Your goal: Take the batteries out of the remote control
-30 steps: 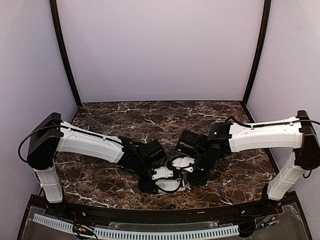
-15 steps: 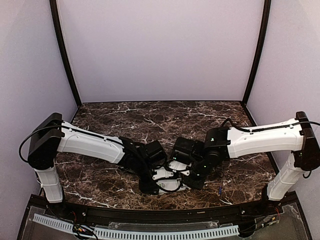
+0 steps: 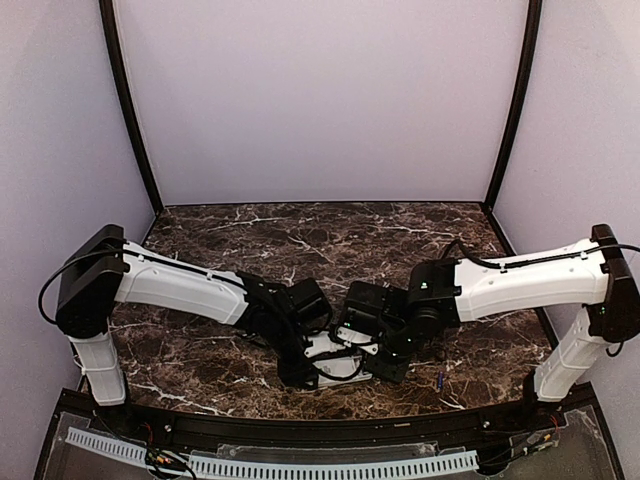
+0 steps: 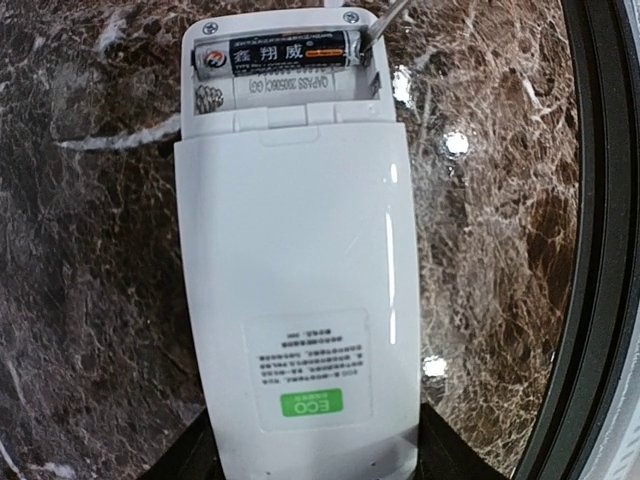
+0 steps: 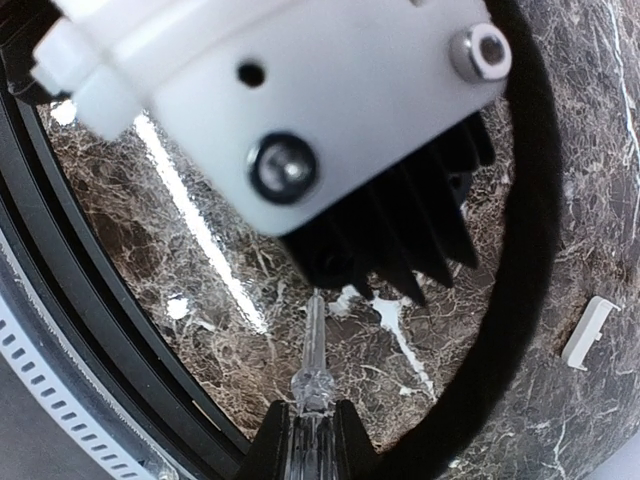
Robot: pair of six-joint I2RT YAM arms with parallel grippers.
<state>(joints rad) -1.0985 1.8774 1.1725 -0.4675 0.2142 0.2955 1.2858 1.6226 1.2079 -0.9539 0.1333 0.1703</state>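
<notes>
Right gripper [image 5: 312,428] shifted left, clenching screwdriver [image 5: 313,385]; left gripper [image 4: 312,455] grasps remote control [image 4: 300,270] labelled "ECO".

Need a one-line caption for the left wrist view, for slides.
Remote control, cover off: one battery in the upper slot, lower slot empty, thin tool at the battery's end.

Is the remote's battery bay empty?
No, one battery lies in the open end of the remote, just above a bare slot.
</notes>
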